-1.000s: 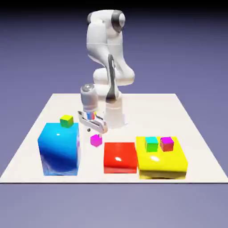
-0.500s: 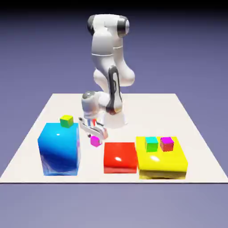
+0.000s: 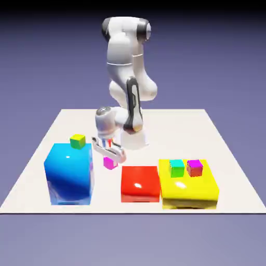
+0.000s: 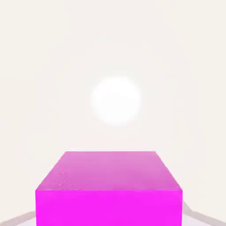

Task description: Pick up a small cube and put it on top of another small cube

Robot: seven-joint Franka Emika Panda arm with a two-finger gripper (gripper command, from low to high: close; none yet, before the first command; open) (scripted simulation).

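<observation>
Magenta-pink cube [image 3: 110, 163] pinched in the gripper [image 3: 109, 159], arm [image 3: 120, 52] bent at its elbow, hand pointing down.

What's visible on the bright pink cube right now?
The small cube is magenta-pink, opaque and smooth-looking, plain-faced, with no separate parts showing. It sits below the gripper, upper part hidden in the exterior view, between the blue block and the red block, touching neither. In the hand view it looks level, its near face brighter than the other, held between the closed fingertips.
</observation>
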